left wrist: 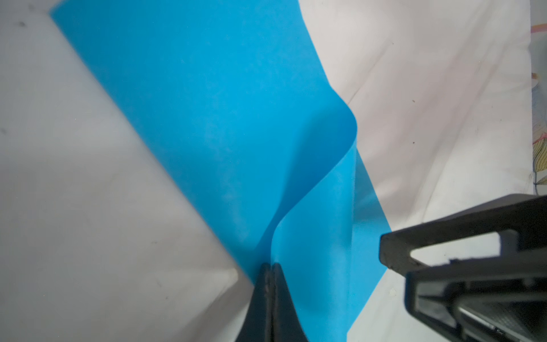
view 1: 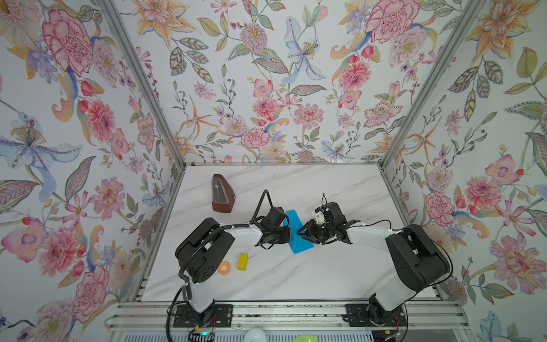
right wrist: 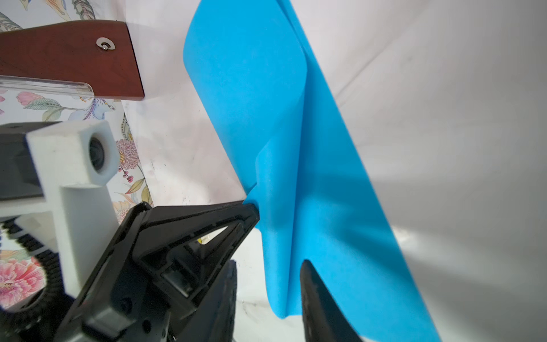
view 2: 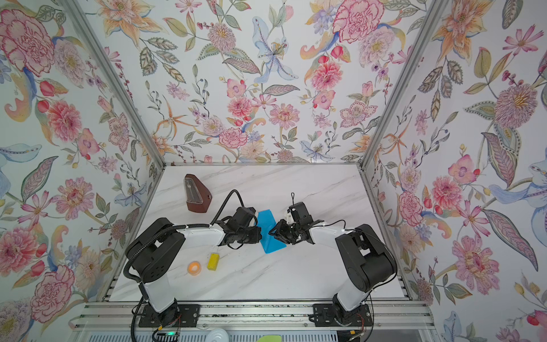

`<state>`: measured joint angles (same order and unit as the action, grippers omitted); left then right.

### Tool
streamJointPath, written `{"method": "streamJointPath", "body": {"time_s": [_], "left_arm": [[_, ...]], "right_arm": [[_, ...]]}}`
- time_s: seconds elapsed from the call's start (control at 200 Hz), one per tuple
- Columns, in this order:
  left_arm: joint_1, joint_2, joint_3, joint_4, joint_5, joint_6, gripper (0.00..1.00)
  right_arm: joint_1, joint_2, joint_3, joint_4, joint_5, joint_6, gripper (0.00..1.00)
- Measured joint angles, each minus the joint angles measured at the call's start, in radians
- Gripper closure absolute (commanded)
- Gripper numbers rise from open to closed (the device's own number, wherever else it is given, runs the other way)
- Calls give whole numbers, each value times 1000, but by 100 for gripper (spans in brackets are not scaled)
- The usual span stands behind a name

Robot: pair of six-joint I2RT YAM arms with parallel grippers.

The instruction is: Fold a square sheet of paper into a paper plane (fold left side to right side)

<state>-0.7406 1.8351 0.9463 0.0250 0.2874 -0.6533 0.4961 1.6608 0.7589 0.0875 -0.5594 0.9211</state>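
Observation:
The square sheet of paper (view 1: 299,247) (view 2: 266,219) is bright blue and lies mid-table between both grippers, partly doubled over. No paper plane is in view. My left gripper (left wrist: 270,266) (view 1: 286,234) is shut on one edge of the sheet (left wrist: 207,118), holding it up in a curl. In the right wrist view its tip meets the raised flap (right wrist: 251,88). My right gripper (right wrist: 270,261) (view 1: 299,232) is open. The flap's lower corner hangs between its fingers (right wrist: 313,290), loose and close to one of them.
A brown wooden metronome (view 1: 222,194) (view 2: 196,194) (right wrist: 71,59) stands at the back left. A small yellow block (view 1: 242,261) and an orange tape roll (view 1: 224,267) lie near the left arm's base. Flowered walls close in three sides of the marble table (view 1: 296,281).

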Motion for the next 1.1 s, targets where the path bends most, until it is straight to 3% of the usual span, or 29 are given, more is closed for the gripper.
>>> {"method": "streamJointPath", "body": {"time_s": [0.621, 0.806, 1.096], "left_arm": [[0, 0, 0, 3, 0, -7, 100], [0, 0, 0, 3, 0, -7, 100], [0, 0, 13, -6, -4, 10, 100]], "right_arm": [[0, 127, -24, 214, -63, 82, 70], [0, 134, -31, 229, -63, 87, 76], [0, 134, -32, 218, -58, 69, 74]]}}
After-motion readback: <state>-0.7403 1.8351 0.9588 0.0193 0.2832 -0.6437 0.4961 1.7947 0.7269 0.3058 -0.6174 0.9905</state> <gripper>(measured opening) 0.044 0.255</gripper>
